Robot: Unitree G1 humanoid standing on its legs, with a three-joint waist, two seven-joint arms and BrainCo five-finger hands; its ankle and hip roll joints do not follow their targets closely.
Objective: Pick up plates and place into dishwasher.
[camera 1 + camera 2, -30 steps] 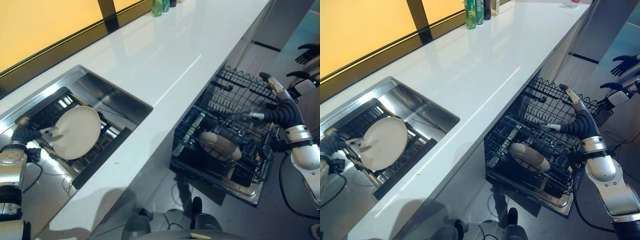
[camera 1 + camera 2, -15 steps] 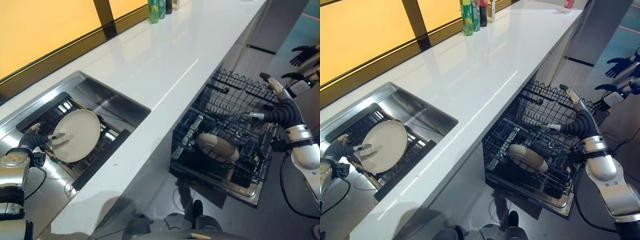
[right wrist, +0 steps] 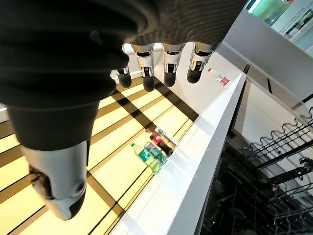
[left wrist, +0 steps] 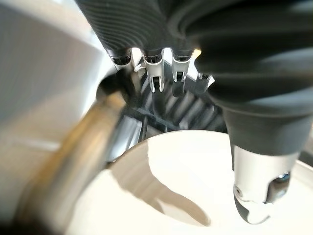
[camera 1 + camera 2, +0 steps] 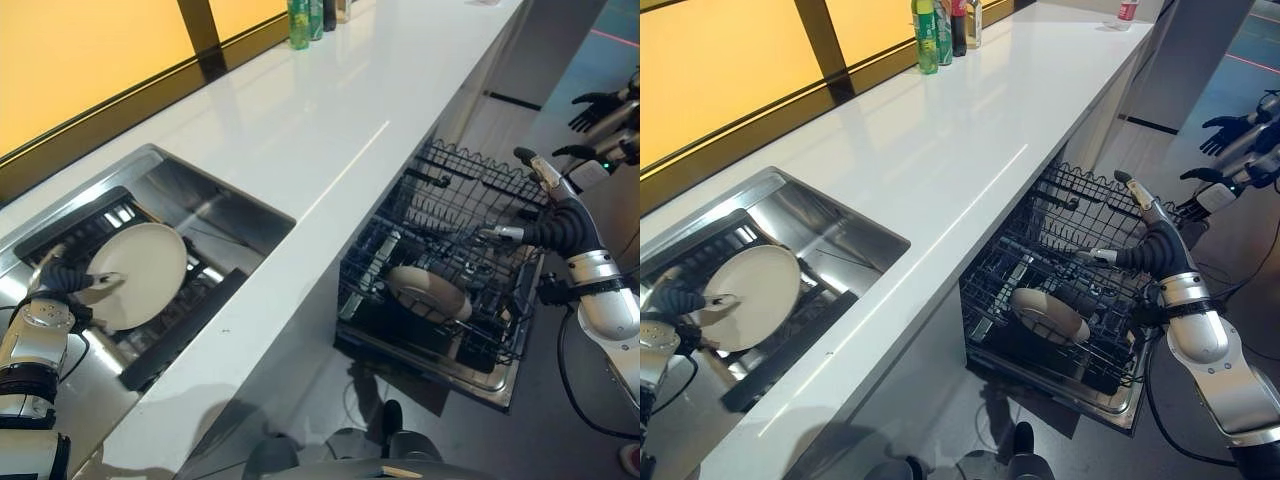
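Observation:
A cream plate (image 5: 140, 275) stands tilted in the dark rack inside the steel sink (image 5: 225, 205). My left hand (image 5: 62, 280) is open at its left rim. The thumb (image 4: 254, 196) hovers over the plate's face (image 4: 161, 186) and the fingers (image 4: 156, 81) are spread beyond the rim. A second cream plate (image 5: 428, 292) leans in the pulled-out dishwasher rack (image 5: 450, 260) below the counter. My right hand (image 5: 548, 205) hovers over the rack's right side, open and holding nothing, with its fingers (image 3: 166, 66) spread.
A long white counter (image 5: 330, 110) runs between the sink and the dishwasher. Several bottles (image 5: 940, 25) stand at its far end. Dark robot hands (image 5: 595, 105) show at the far right, beyond the rack.
The whole picture has shifted, so the camera moved. My left hand stays open by the sink plate's rim. The right hand stays over the rack.

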